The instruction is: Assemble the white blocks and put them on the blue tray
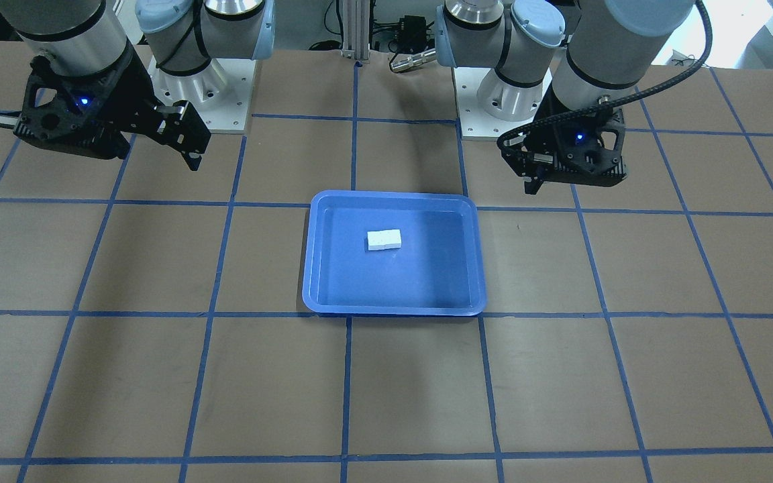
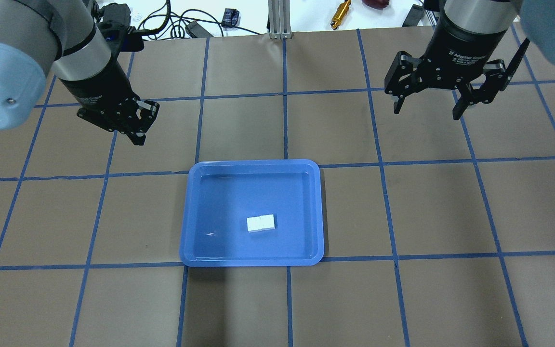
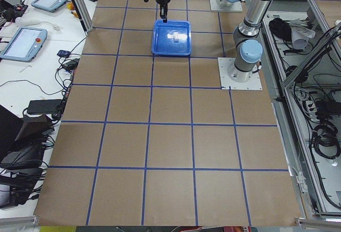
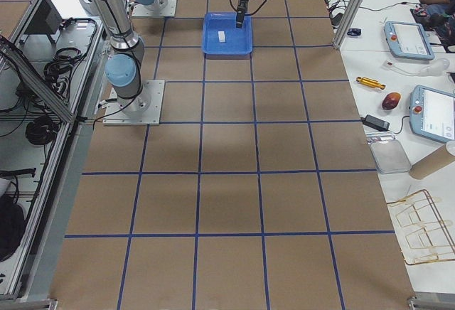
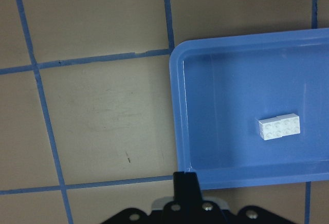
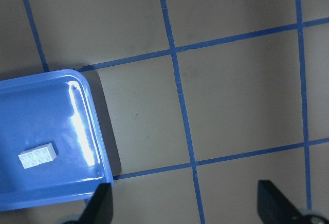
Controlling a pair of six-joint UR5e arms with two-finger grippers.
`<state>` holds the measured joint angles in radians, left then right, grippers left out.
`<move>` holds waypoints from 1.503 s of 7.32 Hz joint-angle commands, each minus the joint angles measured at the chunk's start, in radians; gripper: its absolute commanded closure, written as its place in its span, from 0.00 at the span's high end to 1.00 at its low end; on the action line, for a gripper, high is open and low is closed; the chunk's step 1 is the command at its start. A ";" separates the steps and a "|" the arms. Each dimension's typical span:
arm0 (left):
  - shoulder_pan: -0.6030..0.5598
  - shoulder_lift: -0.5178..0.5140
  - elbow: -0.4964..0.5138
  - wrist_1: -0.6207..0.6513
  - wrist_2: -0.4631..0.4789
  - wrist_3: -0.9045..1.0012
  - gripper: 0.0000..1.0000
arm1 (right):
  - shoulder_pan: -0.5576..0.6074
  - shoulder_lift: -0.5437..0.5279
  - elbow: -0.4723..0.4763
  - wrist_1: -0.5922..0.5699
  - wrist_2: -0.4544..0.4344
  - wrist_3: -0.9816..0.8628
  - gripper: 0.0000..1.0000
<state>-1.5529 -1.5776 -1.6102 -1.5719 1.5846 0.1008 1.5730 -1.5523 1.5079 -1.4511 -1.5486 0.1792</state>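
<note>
The blue tray (image 2: 253, 163) lies in the middle of the table. One white assembly of joined blocks (image 2: 261, 223) lies flat inside it, studs up, touched by nothing. It also shows in the front view (image 1: 384, 239) inside the tray (image 1: 393, 196), in the left wrist view (image 5: 279, 127) and in the right wrist view (image 6: 37, 156). My left gripper (image 2: 138, 137) hangs above bare table off the tray's far left corner, fingers together and empty. My right gripper (image 2: 427, 110) hangs well off the tray's far right, jaws wide open and empty.
The table is brown with a grid of blue tape. Both robot bases (image 1: 205, 87) (image 1: 494, 100) stand at the robot's edge. Cables, an aluminium post (image 2: 277, 19) and a brass-coloured part (image 2: 340, 9) lie beyond the far edge.
</note>
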 commanded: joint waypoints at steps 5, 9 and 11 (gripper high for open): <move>0.021 0.016 0.093 0.006 -0.026 0.014 1.00 | 0.001 -0.002 0.000 0.003 -0.001 -0.004 1.00; 0.025 0.034 0.086 -0.006 -0.014 0.022 1.00 | 0.002 -0.002 0.000 0.005 -0.001 -0.004 1.00; 0.031 0.038 0.093 -0.013 -0.023 0.022 1.00 | 0.001 -0.002 0.000 0.003 -0.002 -0.004 1.00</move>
<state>-1.5247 -1.5425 -1.5191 -1.5803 1.5622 0.1217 1.5750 -1.5539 1.5079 -1.4477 -1.5504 0.1749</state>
